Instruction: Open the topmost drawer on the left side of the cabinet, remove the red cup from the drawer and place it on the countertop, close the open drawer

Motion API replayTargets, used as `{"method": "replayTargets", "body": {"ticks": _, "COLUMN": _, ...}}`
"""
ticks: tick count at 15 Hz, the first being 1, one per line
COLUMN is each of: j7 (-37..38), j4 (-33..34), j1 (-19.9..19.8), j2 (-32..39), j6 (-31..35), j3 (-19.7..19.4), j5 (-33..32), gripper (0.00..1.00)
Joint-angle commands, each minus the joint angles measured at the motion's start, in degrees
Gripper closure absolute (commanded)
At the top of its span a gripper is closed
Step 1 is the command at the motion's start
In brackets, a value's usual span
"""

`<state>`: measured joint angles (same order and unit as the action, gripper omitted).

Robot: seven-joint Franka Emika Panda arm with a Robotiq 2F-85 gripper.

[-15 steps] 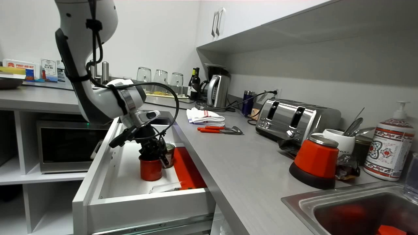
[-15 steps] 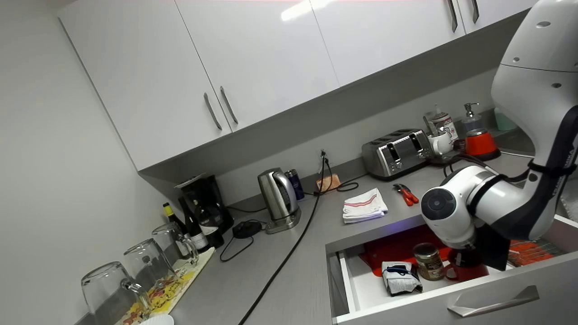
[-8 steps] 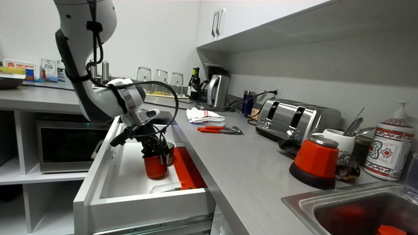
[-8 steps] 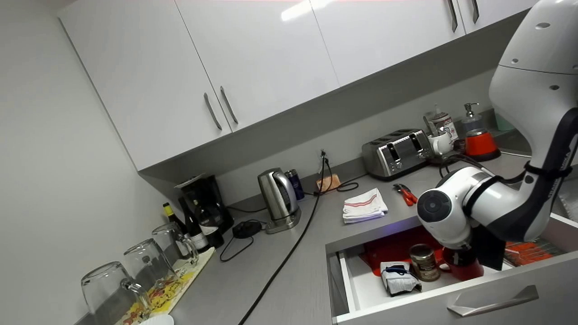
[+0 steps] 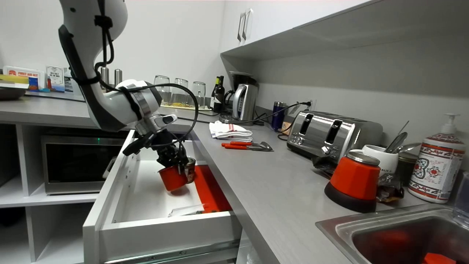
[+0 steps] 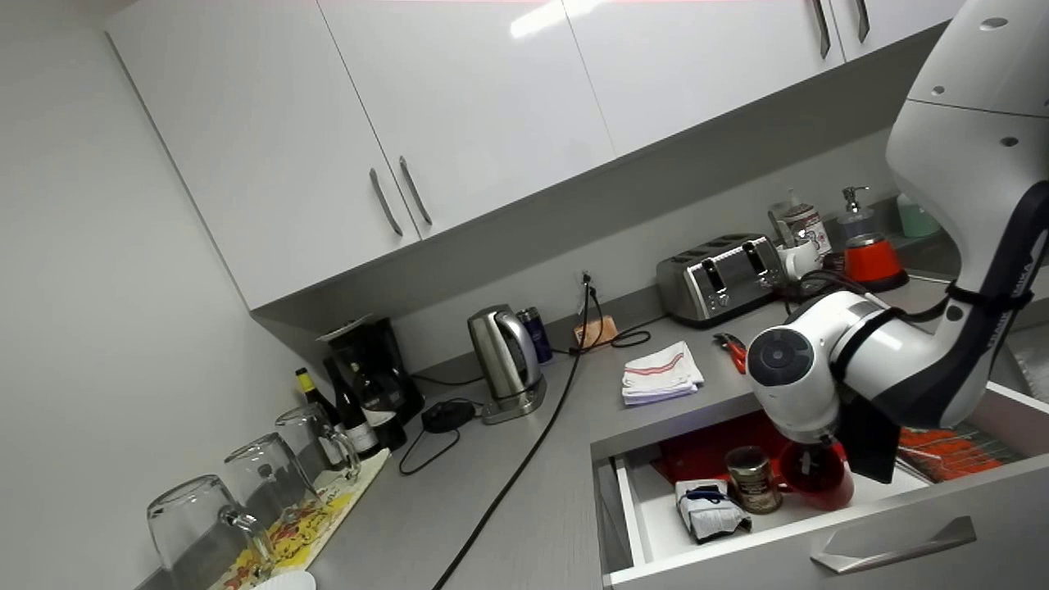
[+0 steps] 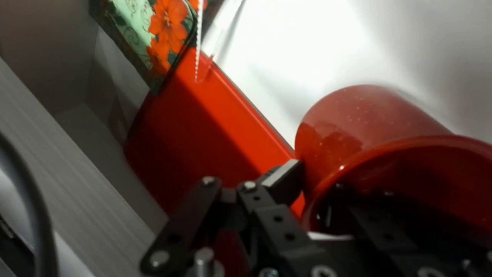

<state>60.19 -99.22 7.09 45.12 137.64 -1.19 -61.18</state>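
Observation:
The topmost drawer is pulled out, and its front with a bar handle shows in an exterior view. My gripper is inside the drawer, shut on the wall of the red cup. In the wrist view the gripper has one finger outside the cup; the other is in the dark inside of it. The cup is tilted, with a shadow on the drawer floor below it. Its handle side is beside the small metal can. The grey countertop is above the drawer on the right.
A red flat item lies along the drawer's counter side. A foil packet lies beside the can. On the countertop are red-handled tools, a folded towel, a toaster and a red-orange vessel. The counter edge overhangs the drawer.
The cup has gone from upright on the drawer floor to tilted and slightly raised, moving with the gripper. The can and packet have shifted the same way. The drawer has barely moved.

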Motion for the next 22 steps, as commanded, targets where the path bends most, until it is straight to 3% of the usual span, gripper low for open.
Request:
{"method": "replayTargets", "body": {"ticks": 1, "j7": -1.1, "j4": -3.5, "j1": 0.2, "j2": -4.5, "j6": 5.7, "j3": -0.2, "j5": 0.2, "gripper": 0.98}}
{"method": "replayTargets", "body": {"ticks": 8, "j7": -3.8, "j4": -8.6, "j1": -0.4, "j2": -11.0, "j6": 16.9, "j3": -0.4, "j5": 1.2, "gripper": 0.98}}
{"method": "replayTargets", "body": {"ticks": 16, "j7": -2.0, "j4": -12.5, "j1": -3.9, "j2": -22.1, "j6": 18.0, "j3": 0.1, "j5": 2.1, "gripper": 0.98}}
{"method": "replayTargets", "body": {"ticks": 22, "j7": -4.2, "j4": -13.1, "j1": -9.7, "j2": -25.1, "j6": 16.7, "j3": 0.8, "j5": 12.8, "gripper": 0.98}}
